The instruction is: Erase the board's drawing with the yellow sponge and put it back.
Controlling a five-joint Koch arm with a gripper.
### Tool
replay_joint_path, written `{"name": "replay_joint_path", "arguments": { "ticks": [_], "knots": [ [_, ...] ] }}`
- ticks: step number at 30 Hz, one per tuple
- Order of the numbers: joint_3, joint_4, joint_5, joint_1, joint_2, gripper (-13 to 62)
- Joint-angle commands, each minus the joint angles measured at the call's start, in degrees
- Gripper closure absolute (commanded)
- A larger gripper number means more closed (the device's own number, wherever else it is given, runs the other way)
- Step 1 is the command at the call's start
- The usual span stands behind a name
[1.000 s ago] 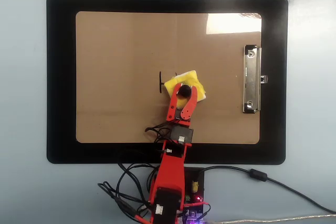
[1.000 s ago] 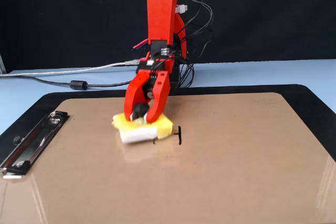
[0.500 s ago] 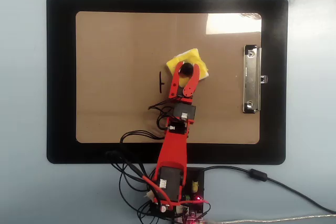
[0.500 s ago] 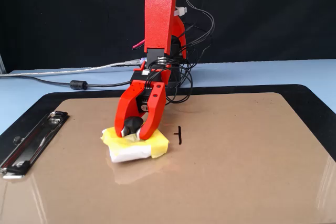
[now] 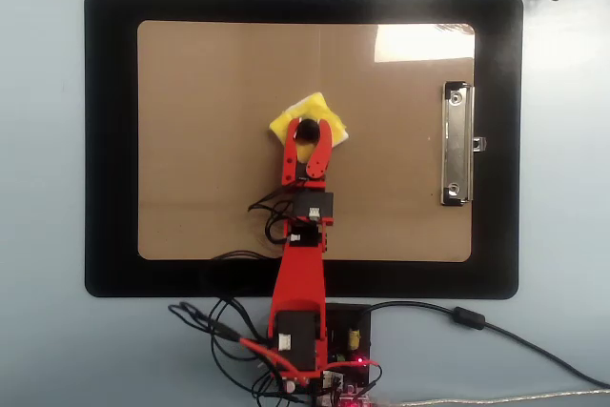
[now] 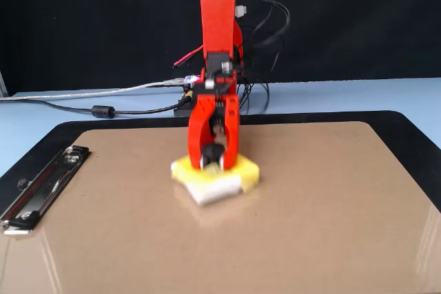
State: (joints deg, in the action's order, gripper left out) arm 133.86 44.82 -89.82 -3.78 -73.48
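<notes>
Overhead view first, sweeping from the left: the black mat (image 5: 110,140) lies on the pale blue counter (image 5: 38,188), and on it sits the board (image 5: 191,92), brown and bare across its left half. Near the middle there's the yellow sponge (image 5: 286,123), flat on the board, corner pointing up the picture, white edge showing on its right side. The red pincer (image 5: 307,127) is right over it, both jaws closed around the black knob (image 5: 307,129) in the sponge's centre, so it's grasping the sponge by that knob. The arm (image 5: 300,274) runs straight down the picture to its base at the bottom edge, amid a tangle of wires. Further right, the silver clip (image 5: 457,145) sits on the board's short edge. No drawing shows on the board in this view. From the fixed view the sponge (image 6: 244,172) is pressed down on the board (image 6: 331,204), slightly blurred, the pincer (image 6: 215,160) clamped upright on top of it, and the clip (image 6: 41,187) is far off to the left.
</notes>
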Motion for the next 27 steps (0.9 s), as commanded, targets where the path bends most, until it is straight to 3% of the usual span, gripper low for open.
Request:
{"name": "replay_joint_path", "arguments": {
  "ticks": [1, 4, 10, 14, 17, 23, 27],
  "knots": [
    [-3.8, 0.8, -2.0, -0.6, 5.0, 57.6],
    [-3.4, 1.2, -2.0, -0.5, 5.4, 57.6],
    [21.6, 1.1, -2.0, -4.8, -17.8, 57.6],
    [27.9, 0.8, -2.8, -9.9, -25.1, 57.6],
    [23.7, 0.7, -5.0, -10.9, -20.9, 57.6],
    [2.0, 0.7, -5.2, -8.3, -0.4, 57.6],
    [6.5, 1.4, -4.9, -3.5, -1.7, 57.6]
  ]
}}
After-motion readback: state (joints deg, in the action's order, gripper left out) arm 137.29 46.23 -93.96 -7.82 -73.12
